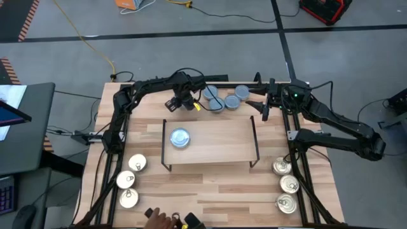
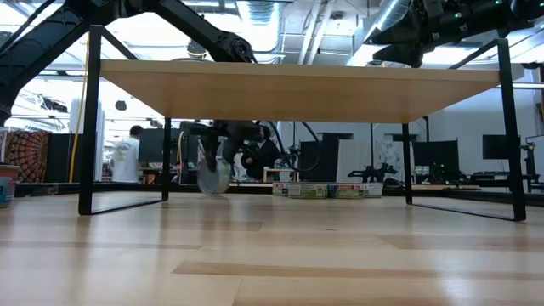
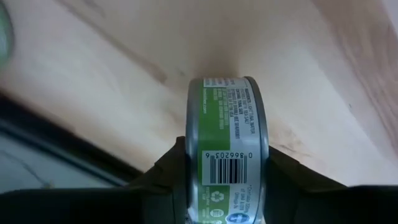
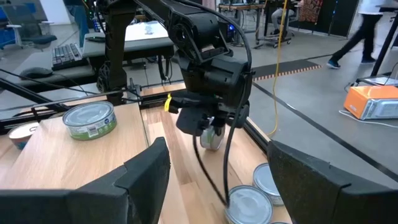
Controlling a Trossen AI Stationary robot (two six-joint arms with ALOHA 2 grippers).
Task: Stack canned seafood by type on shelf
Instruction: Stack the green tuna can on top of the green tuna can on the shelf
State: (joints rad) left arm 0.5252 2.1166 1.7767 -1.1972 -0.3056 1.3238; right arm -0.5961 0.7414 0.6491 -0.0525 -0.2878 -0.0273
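At the table's near edge, three gold-lid tins sit by the left corner and three more by the right corner, each group in a rough line. At mid-table stands the shelf, with one blue-lid tin lying flat near its left end. Behind the shelf, near the table's far edge, the left gripper holds a tin on edge between its fingers, which press on its two flat faces; the green label faces the wrist camera, and the low view shows the tin close above the table. Just right of it, four blue-lid tins cluster along the far edge. The right gripper hovers near the far right corner, fingers spread wide and holding nothing.
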